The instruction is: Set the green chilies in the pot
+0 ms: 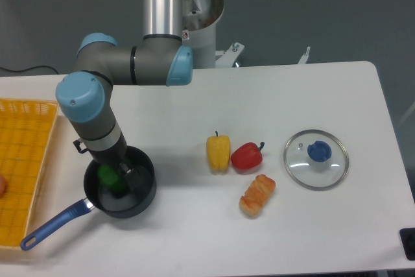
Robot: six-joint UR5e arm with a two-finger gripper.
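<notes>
Inside the pot (144,194), the gripper (117,177) seems open over the green chilies (107,174), likely light, rigid, slippery, best pinched across flat sides.

From my station I can read no text, label, brand, number or sign in this view. On the grey and light-blue robot arm (123,69) there is a very small red mark near the joint under the vertical tube, but it is too small for me to read. The white table (272,95), the small round black saucepan with a long blue handle (137,200) and the round glass lid with a blue knob (316,159) carry no writing that I can see.
</notes>
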